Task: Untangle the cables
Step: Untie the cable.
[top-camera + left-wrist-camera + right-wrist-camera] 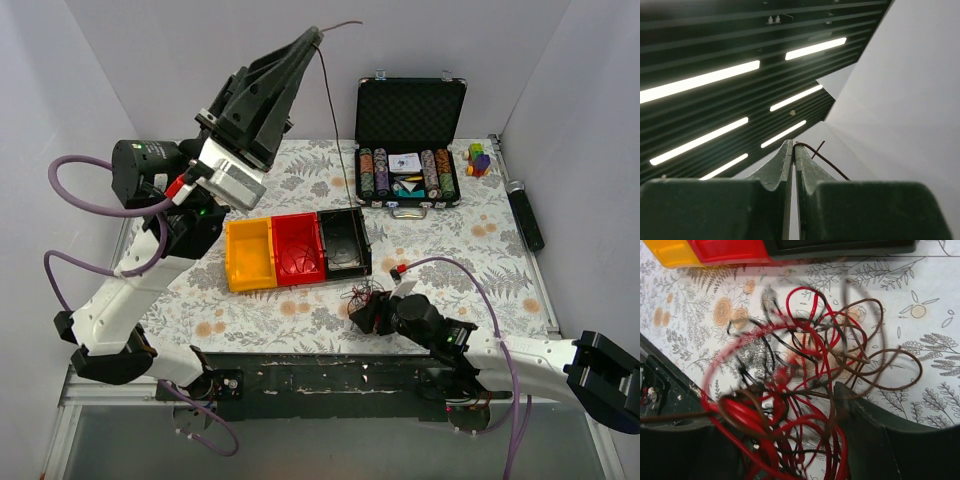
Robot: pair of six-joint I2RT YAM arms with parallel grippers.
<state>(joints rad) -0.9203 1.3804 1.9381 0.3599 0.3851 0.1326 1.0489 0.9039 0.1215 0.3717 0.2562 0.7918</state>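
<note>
I'm looking at the left gripper (316, 36) standing high above the far side of the table, its fingers (775, 167) pressing flat together and pinching one dark brown strand (825, 160) right at the tips. In the left wrist view a short free end of that strand is poking out past the tips against the white wall. From the pinch, the strand is hanging down in a long thin line over the black bin (345, 240) toward the near edge of the flowered tablecloth (480, 260). There it is joining the rest of the cables (366, 294), a small knot of red, black and brown loops lying on the cloth just in front of the bins. The right gripper (366, 308) is sitting low at that knot with its fingers (890, 440) spread wide. The right wrist view is showing many loops lying between and over the two fingers, and nothing there is looking squeezed. The black bin is sitting in a row with a red bin (298, 248) and a yellow bin (250, 255). An open case of poker chips (410, 110) is resting at the far edge, well apart from the cables.
</note>
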